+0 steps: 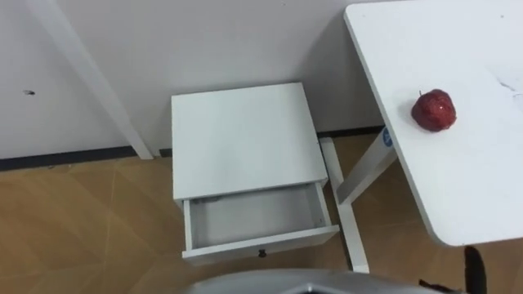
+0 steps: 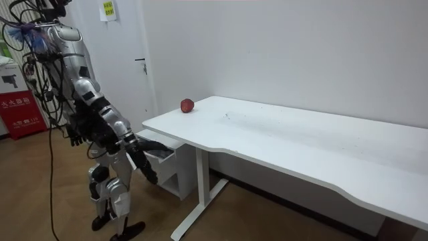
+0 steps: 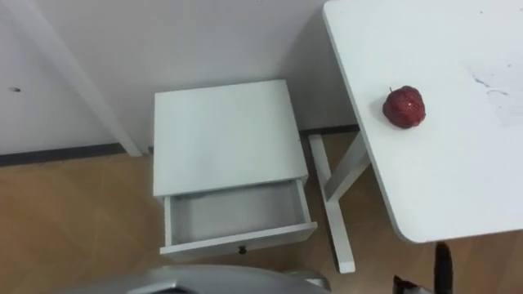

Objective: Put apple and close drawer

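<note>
Near table point(image 1: 458, 180) edge — apple point(image 1: 433, 110); drawer point(image 1: 257, 219) open; right hand point(image 2: 150, 175), left hand point(image 2: 75, 137) — state unclear.

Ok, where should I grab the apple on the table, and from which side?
Take the apple round its wide middle, coming down from above. It is round and sits alone on the white table, so every side is free, but a sideways push would probably roll it. It lies near the table edge that faces the cabinet.
</note>
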You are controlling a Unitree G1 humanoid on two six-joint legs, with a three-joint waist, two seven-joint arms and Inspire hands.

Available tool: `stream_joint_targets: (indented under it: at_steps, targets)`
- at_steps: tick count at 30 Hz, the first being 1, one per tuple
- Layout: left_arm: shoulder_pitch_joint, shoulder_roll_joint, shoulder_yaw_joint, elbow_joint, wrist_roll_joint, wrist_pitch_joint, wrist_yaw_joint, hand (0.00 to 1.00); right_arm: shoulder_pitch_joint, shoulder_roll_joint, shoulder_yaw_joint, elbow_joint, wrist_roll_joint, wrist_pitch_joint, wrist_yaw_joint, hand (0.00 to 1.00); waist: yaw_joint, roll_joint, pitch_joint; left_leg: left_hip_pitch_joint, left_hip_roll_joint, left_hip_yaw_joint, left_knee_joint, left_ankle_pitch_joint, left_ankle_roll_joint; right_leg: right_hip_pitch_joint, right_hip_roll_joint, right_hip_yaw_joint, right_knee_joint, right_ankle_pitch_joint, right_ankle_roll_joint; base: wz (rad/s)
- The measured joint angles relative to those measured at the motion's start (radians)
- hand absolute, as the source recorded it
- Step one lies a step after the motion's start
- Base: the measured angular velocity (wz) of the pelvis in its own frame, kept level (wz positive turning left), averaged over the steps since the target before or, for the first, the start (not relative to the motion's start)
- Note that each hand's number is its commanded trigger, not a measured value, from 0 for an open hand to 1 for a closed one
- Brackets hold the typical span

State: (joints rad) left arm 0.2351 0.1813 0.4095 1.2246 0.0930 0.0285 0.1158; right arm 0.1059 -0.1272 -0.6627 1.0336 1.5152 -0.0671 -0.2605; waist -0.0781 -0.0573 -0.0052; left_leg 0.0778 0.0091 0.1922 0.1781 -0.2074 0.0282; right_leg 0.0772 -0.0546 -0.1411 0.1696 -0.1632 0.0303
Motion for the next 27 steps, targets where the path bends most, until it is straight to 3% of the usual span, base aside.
stream_joint_targets:
  at_steps: [5, 9, 10, 14, 19, 27]
  targets:
    - [0.011, 0.005, 0.021, -0.031, 0.026, -0.014, -0.001, 0.00, -0.008, -0.006, -0.079, -0.210, 0.001, -0.054, -0.118, 0.00, -0.006, -0.012, 0.0025, -0.014, -0.001, 0.005, 0.003, 0.000, 0.000, -0.007, -0.001, 0.001, 0.003, 0.000, 0.000, 0.00]
    - [0.017, 0.004, 0.021, -0.050, 0.056, -0.021, -0.001, 0.00, -0.009, -0.010, -0.115, -0.344, -0.050, -0.109, -0.234, 0.00, -0.018, -0.007, 0.0069, -0.015, -0.001, 0.006, -0.001, 0.000, 0.001, -0.011, -0.001, 0.001, 0.004, 0.000, 0.000, 0.00]
    - [0.020, 0.004, 0.022, -0.059, 0.056, -0.023, -0.001, 0.00, -0.018, -0.019, -0.116, -0.392, -0.104, -0.125, -0.268, 0.00, -0.027, -0.006, 0.0110, -0.019, -0.001, 0.005, -0.002, 0.000, 0.001, -0.015, -0.001, 0.001, 0.005, 0.000, 0.000, 0.00]
    - [0.013, -0.005, 0.014, -0.078, 0.076, -0.036, -0.001, 0.00, -0.050, -0.095, -0.105, -0.558, -0.331, -0.158, -0.374, 0.00, -0.036, 0.010, 0.0088, -0.041, -0.003, 0.000, -0.006, 0.002, 0.001, -0.043, -0.002, 0.003, 0.018, 0.000, 0.000, 0.00]
    - [0.010, -0.007, -0.033, -0.064, 0.076, -0.039, -0.001, 0.00, -0.055, -0.147, -0.014, -0.710, -0.634, -0.174, -0.480, 0.00, 0.001, 0.013, 0.0079, -0.032, 0.000, 0.011, -0.010, 0.006, -0.003, -0.045, 0.002, 0.006, 0.017, 0.000, 0.000, -0.04]
    - [0.028, -0.007, -0.122, -0.075, 0.115, -0.010, -0.005, 0.00, -0.070, -0.155, 0.140, -0.729, -0.980, -0.146, -0.481, 0.00, 0.039, 0.001, 0.0064, -0.042, 0.000, -0.003, -0.009, 0.006, -0.003, -0.054, 0.001, -0.003, 0.016, 0.000, 0.000, 0.04]
